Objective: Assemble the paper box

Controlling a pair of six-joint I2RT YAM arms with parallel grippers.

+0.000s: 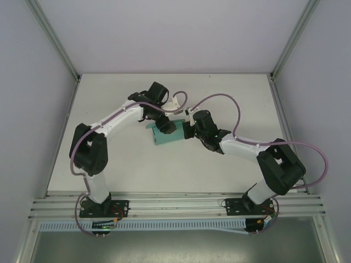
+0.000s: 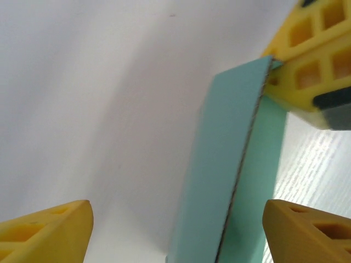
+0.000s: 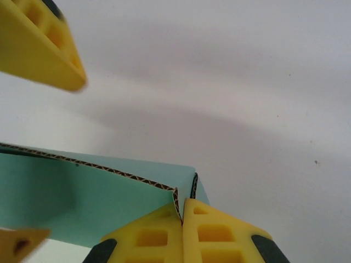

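From above, the box (image 1: 164,140) lies near the middle of the table (image 1: 236,93), a teal piece of card between the two wrists, with the left gripper (image 1: 166,127) over its middle and the right gripper (image 1: 188,130) at its right end. In the left wrist view, a teal panel stands on edge between that gripper's two yellow fingers (image 2: 49,233), which are spread wide and clear of the card on both sides, so this hand is open and holds nothing. The other arm's fingers pinch the panel's upper corner. In the right wrist view, its own jaws are closed tight on the card's corner, where a fluted edge shows (so this is thin corrugated board, not plain paper). I judge the box light and fairly stiff across a panel. It should fold readily at its creases, dent under a hard squeeze, and slide easily on the smooth table. The best hold looks like a flat pinch near an edge or corner, away from the fold lines, with the other hand steadying the panel.
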